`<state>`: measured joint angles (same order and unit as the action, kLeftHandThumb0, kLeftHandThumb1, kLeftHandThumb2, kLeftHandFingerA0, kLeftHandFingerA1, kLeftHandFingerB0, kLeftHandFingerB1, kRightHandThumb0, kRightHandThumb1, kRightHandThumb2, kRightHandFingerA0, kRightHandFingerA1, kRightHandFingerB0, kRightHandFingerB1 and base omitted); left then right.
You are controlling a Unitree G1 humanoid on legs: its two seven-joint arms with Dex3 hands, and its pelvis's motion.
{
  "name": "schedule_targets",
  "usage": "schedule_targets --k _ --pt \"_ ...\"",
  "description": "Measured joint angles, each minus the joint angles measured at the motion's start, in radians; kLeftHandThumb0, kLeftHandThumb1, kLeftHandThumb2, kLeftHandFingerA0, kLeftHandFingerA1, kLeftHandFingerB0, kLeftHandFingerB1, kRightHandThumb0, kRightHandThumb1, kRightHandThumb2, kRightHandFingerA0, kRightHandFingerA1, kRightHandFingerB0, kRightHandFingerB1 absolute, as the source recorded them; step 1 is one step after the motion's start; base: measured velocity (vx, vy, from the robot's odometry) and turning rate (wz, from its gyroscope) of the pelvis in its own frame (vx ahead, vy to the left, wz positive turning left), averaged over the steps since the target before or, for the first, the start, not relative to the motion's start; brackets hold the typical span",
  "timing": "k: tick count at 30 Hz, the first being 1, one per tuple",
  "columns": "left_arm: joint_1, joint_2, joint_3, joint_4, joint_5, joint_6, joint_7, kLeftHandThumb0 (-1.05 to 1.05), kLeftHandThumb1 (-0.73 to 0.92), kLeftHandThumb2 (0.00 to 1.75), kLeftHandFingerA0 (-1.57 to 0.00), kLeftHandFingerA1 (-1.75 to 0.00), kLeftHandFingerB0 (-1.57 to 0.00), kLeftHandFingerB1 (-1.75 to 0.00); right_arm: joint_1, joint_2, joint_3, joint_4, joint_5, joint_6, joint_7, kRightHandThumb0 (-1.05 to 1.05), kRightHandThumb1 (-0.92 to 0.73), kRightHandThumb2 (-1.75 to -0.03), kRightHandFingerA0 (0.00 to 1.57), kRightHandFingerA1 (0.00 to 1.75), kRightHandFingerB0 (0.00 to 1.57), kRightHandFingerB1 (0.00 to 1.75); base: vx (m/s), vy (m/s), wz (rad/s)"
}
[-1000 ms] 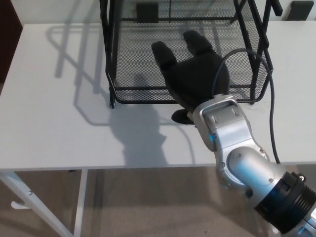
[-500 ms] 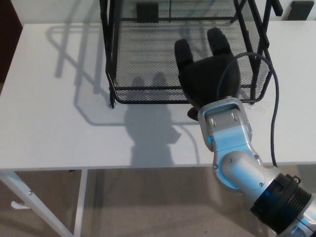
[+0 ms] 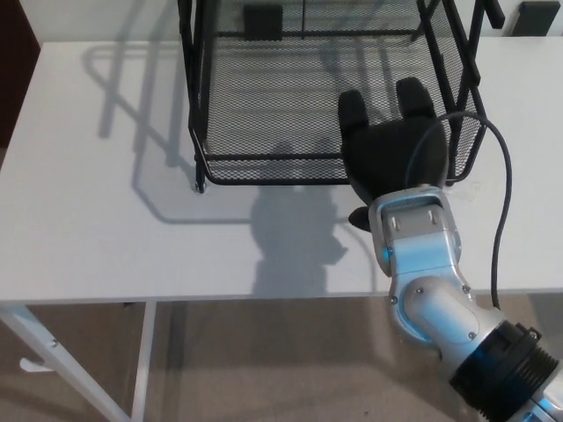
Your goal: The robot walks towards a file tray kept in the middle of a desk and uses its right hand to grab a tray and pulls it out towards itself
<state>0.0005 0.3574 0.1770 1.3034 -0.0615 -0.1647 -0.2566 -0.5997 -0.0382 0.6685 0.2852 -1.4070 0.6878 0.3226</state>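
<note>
The tray (image 3: 290, 97) is a shallow basket of black wire mesh, the lowest level of a black file rack (image 3: 198, 88) that stands on the white desk (image 3: 88, 193) toward its far middle, with the tray's front rim facing the robot. It looks light and stiff, with an open weave that gives little to pinch but a rounded wire rim along the front edge that the fingers can hook over; that rim, near its right corner, seems the sensible place to take hold, since the mesh floor would flex and the side walls sit inside the rack's uprights. Being empty, it should slide easily, though the whole rack may come along if the tray binds on its rails. Its long axis appears to run across the picture, side to side, and its open front points toward the near edge of the desk, so the pull is straight back toward the robot. The right hand (image 3: 391, 149) reaches over that front rim at the right end, two fingers (image 3: 354, 110) spread and pointing into the tray above the mesh, thumb below the rim on the desk side; it is spread open and grips nothing yet. The left hand does not show.
</note>
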Motion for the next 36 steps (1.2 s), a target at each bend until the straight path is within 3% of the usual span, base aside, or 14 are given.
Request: schedule_targets --k 19,36 --pt "0.002 0.001 -0.009 0.001 0.014 -0.001 0.001 -0.44 0.17 0.83 -0.36 -0.45 -0.3 -0.41 0.097 0.011 -0.034 -0.088 0.048 -0.003 -0.027 -0.83 -0.52 -0.85 0.0 0.01 0.0 0.0 0.0 0.0 0.0" --pt "-0.001 0.002 -0.012 0.001 0.027 -0.001 0.002 -0.44 0.19 0.81 -0.37 -0.45 -0.29 -0.41 0.249 -0.051 0.019 -0.308 0.033 -0.026 -0.033 -0.81 -0.5 -0.82 0.0 0.0 0.0 0.0 0.0 0.0 0.0"
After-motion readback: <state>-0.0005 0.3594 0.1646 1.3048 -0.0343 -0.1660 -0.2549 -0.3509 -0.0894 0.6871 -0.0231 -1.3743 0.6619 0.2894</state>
